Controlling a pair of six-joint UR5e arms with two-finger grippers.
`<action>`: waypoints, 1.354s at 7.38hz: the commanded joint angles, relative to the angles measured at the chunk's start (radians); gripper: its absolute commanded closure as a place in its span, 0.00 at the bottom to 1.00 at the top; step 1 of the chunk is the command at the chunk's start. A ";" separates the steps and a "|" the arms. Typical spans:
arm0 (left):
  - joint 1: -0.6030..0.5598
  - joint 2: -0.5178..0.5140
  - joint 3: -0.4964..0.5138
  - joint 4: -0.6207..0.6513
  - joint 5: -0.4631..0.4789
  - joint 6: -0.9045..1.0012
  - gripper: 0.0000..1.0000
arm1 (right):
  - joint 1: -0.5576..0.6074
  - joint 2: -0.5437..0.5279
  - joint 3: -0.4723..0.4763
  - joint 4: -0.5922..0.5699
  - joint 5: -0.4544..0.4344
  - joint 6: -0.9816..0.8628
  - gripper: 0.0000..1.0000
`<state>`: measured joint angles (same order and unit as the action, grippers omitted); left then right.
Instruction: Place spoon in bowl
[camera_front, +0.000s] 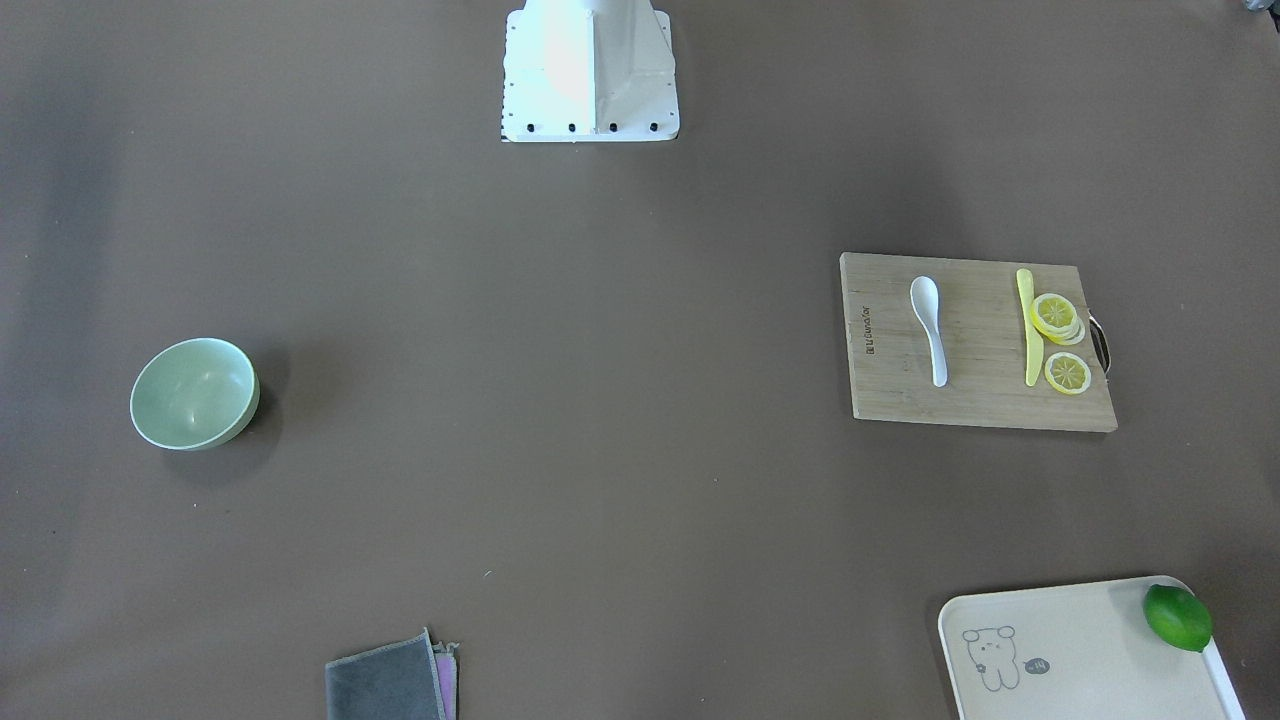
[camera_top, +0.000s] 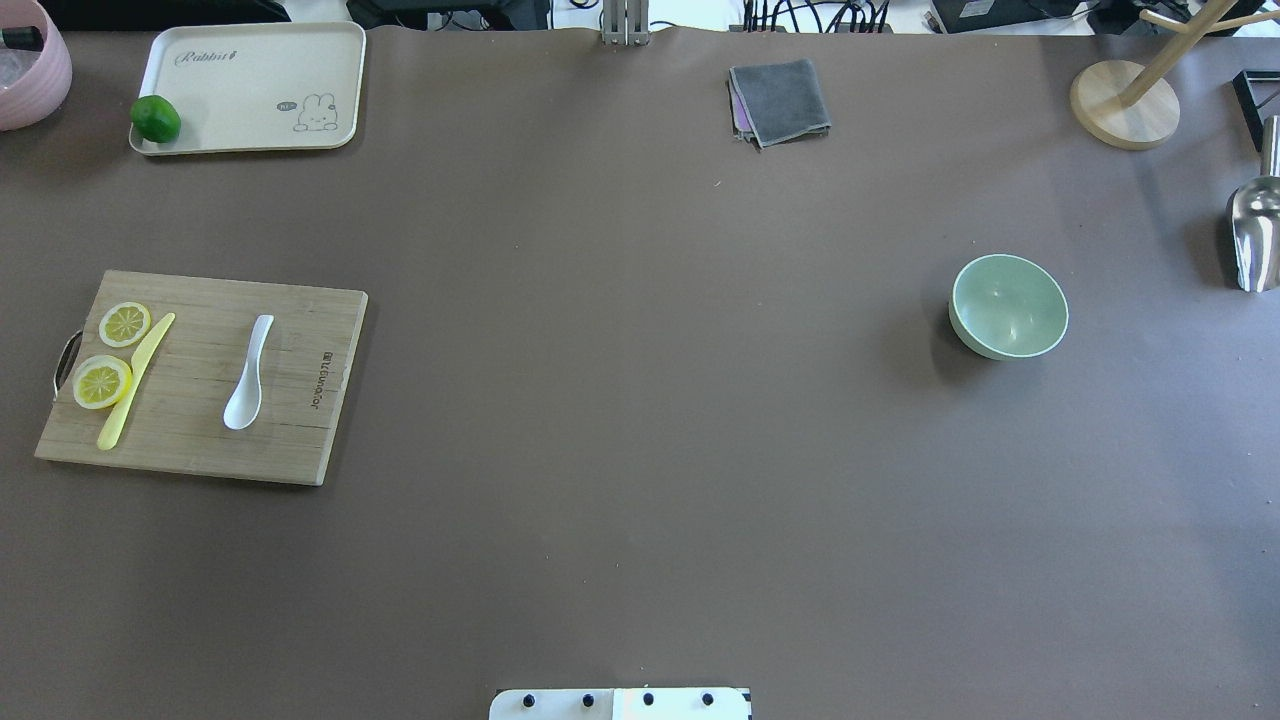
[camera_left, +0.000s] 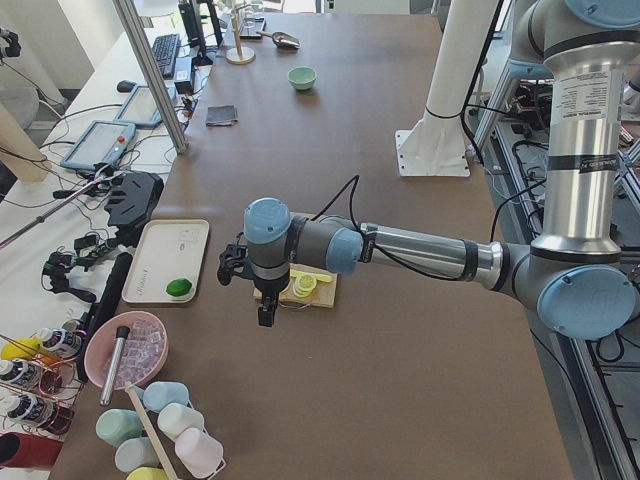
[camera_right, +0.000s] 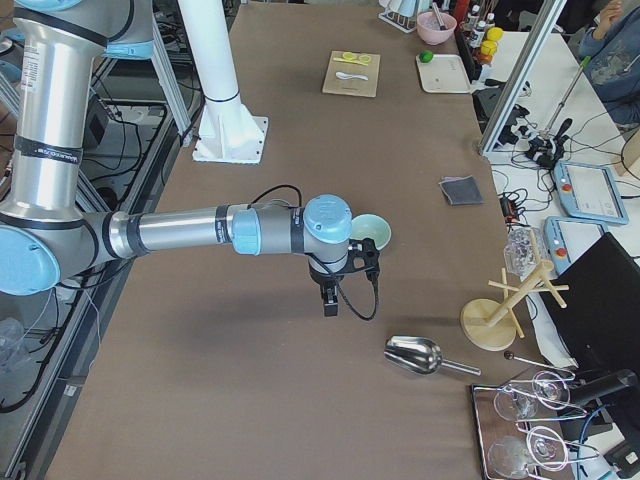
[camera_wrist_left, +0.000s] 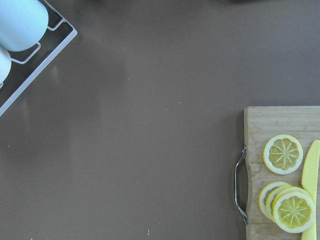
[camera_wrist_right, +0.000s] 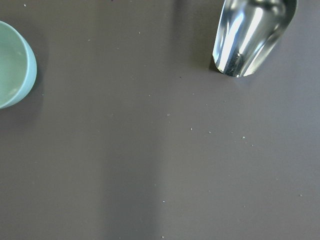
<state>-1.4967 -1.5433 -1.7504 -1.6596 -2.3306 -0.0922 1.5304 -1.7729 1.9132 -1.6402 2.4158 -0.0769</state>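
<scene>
White and glossy, the soup spoon (camera_top: 250, 375) lies flat on the bamboo cutting board (camera_top: 200, 440) at the left of the surface (camera_top: 640, 450), scoop near me, handle pointing far. The mint-green bowl (camera_top: 1008, 305) stands well apart on the right, upright and empty.

My left end effector (camera_left: 265, 312) hangs beyond the board's left end, over bare table rather than the spoon. My right end effector (camera_right: 330, 300) hangs just beside the bowl. Whether either one is spread or pressed together, I cannot tell from these side views.

The step in hand is the reach. I judge it best to shift the left one rightward over the spoon, line up across the narrow handle and pinch there, since the scoop looks too wide and slick. The yellow plastic knife (camera_top: 135, 382) is clear of the spoon, so it should not interfere.

The cream rabbit tray (camera_top: 250, 140) at far left holds only a lime (camera_top: 156, 118) at its corner.
</scene>
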 joint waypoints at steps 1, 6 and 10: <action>0.039 -0.004 -0.004 -0.159 -0.003 -0.083 0.02 | -0.032 0.033 0.000 0.002 0.092 0.002 0.00; 0.340 -0.231 -0.043 -0.164 0.040 -0.646 0.05 | -0.290 0.304 -0.147 0.003 0.013 0.364 0.06; 0.541 -0.299 -0.026 -0.155 0.160 -0.828 0.08 | -0.433 0.357 -0.452 0.490 -0.044 0.639 0.13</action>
<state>-0.9812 -1.8380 -1.7788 -1.8168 -2.1821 -0.9060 1.1321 -1.4299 1.5638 -1.3276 2.3754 0.4500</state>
